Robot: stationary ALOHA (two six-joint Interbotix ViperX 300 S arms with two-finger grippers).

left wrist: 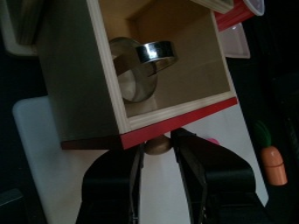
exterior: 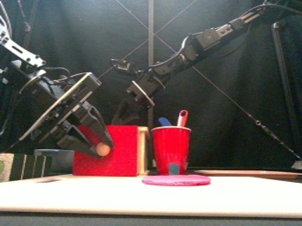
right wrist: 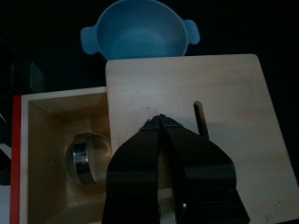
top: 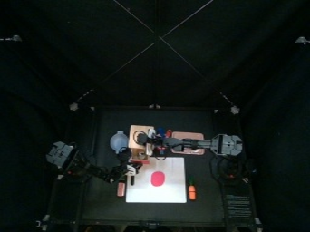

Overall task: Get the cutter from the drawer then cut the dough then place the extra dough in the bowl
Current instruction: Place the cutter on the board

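The pale wooden box stands at the back of the table with its red drawer front pulled out toward the front. My left gripper is shut on the drawer's small knob. Inside the open drawer lies the round metal cutter, seen too as the cutter in the right wrist view. My right gripper is shut, its tips down on the box's flat top. The red dough disc lies on the white cutting board. The blue-grey bowl sits just beside the box.
A red cup with a blue and a red toy knife stands right of the drawer in the front view. An orange toy carrot lies just off the board's right edge, another orange toy off its left edge.
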